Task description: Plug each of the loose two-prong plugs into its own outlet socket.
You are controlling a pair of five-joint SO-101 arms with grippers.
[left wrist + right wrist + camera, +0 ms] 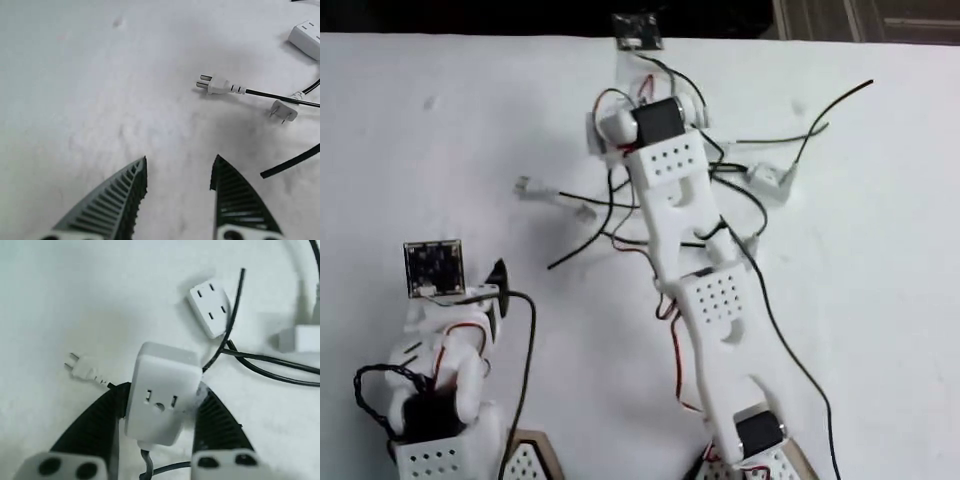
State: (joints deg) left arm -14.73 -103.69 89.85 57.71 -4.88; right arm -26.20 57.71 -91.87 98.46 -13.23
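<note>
At the right wrist, your right gripper (164, 392) clamped a white outlet socket (157, 375). Your left gripper (180, 160) gaped over the table (75, 75), with a long plug (217, 86) and a stubby plug (282, 111) ahead.

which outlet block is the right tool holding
The outlet block with one socket face, clamped in the right tool. The four-slot block lies free on the table beyond it.
</note>
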